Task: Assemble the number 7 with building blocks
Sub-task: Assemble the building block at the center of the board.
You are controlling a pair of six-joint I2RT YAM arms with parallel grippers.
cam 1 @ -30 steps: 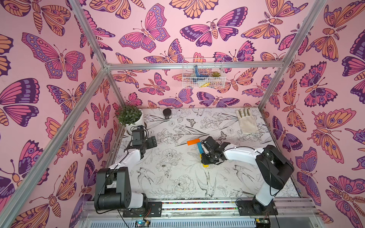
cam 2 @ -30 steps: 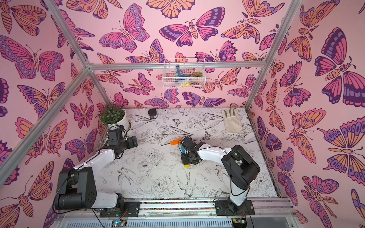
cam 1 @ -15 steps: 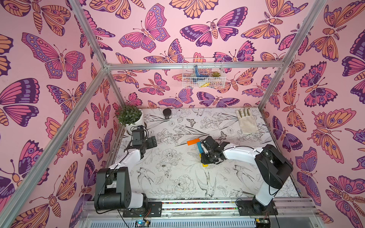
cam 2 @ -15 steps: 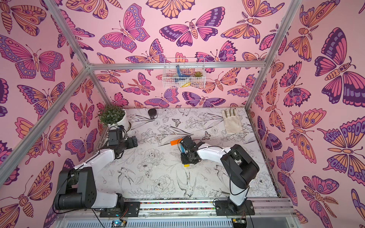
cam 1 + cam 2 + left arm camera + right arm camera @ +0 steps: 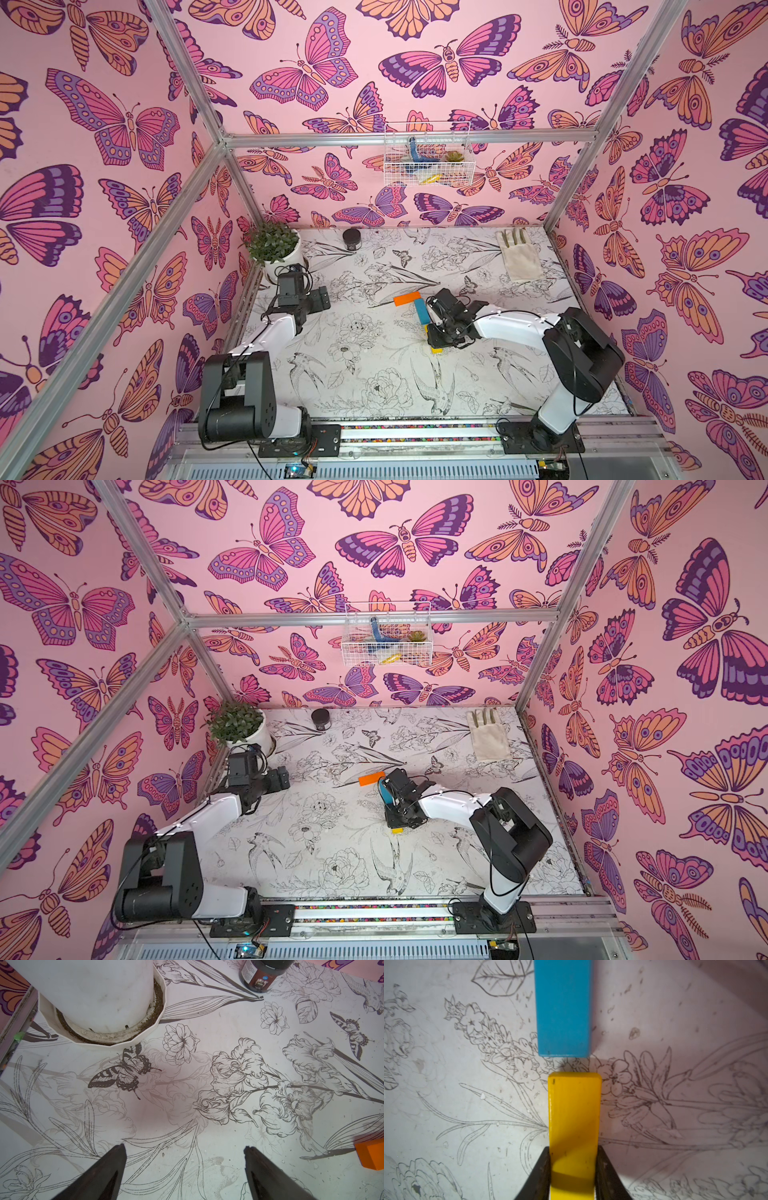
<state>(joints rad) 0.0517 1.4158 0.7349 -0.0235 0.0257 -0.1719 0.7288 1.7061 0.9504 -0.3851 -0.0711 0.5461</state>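
Three bars lie near the middle of the table (image 5: 374, 374): one orange bar (image 5: 407, 298), one blue bar (image 5: 422, 311), one yellow bar (image 5: 574, 1126); all are flat, rectangular and matte. The orange bar lies crosswise; the blue bar slants away from its end nearer the right arm, just beside it; the yellow bar follows the blue, slightly offset, with a small gap between their ends. There are two grippers; the right gripper (image 5: 573, 1148) is clamped on the yellow bar's long sides; the left gripper (image 5: 185, 1146) stands wide apart and holds nothing, near one white pot (image 5: 99, 995) and one dark jar (image 5: 259, 974).
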